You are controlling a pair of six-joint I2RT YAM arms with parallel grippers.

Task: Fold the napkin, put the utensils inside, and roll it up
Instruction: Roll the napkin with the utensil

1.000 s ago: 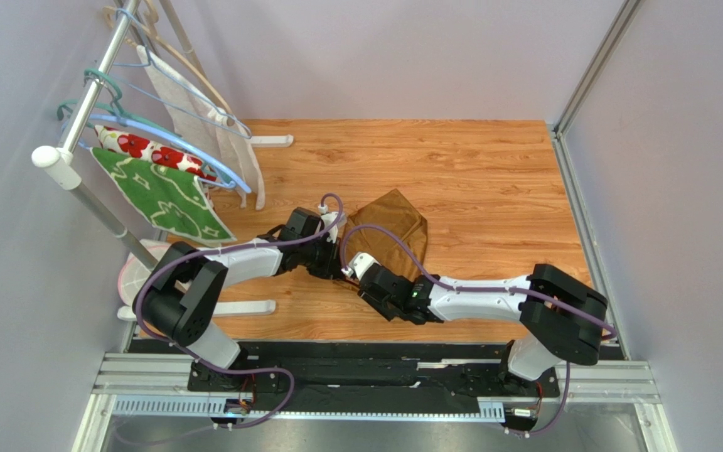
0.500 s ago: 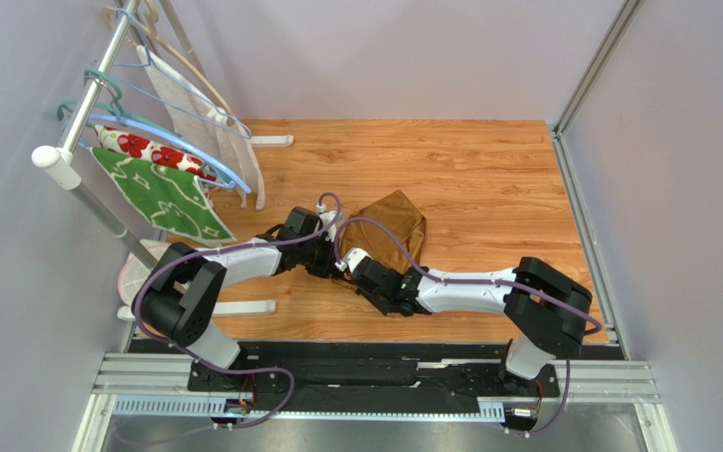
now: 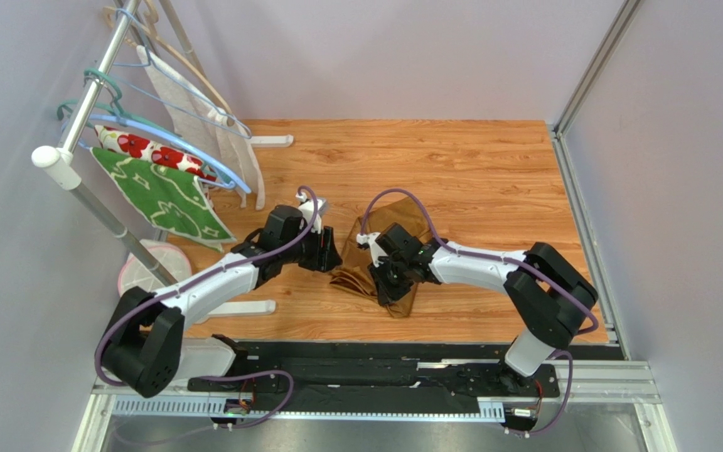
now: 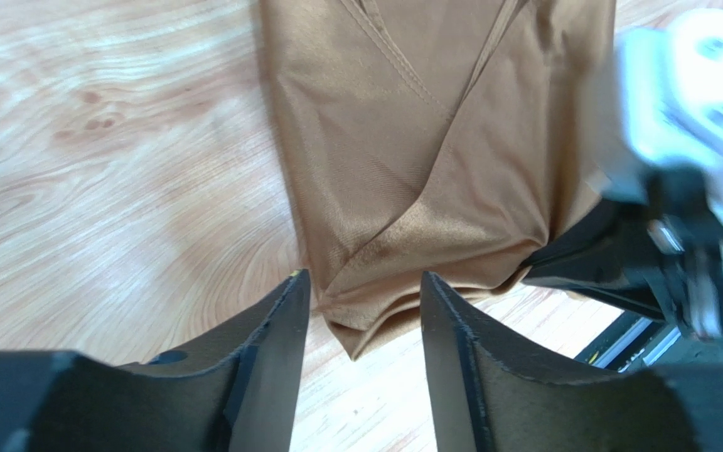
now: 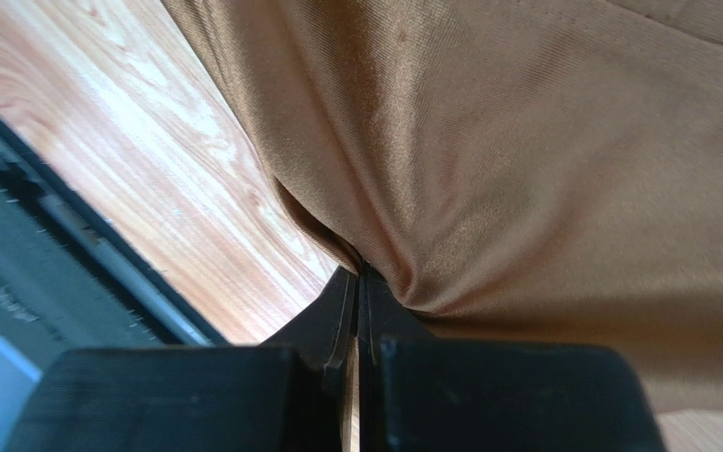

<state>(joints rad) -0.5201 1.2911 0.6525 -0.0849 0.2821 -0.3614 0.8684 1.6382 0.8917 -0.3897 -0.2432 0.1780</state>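
Now, your right pincer [image 5: 361,271]: clamped tight on a bunched fold of the thin, golden-brown, sheeny cloth napkin [image 5: 526,141].
Your left pincer [image 4: 365,306]: fingers spread apart, with the napkin's folded corner just ahead between them.
Napkin: creased and doubled over, between both pincers on the light wooden table [image 3: 497,179].

Napkin [image 4: 403,141] cut off by the left wrist view's top edge, its middle covered by the right arm [image 3: 474,266] from above, right gripper [image 4: 620,254] blurred and cropped at right, pinched layers not countable.
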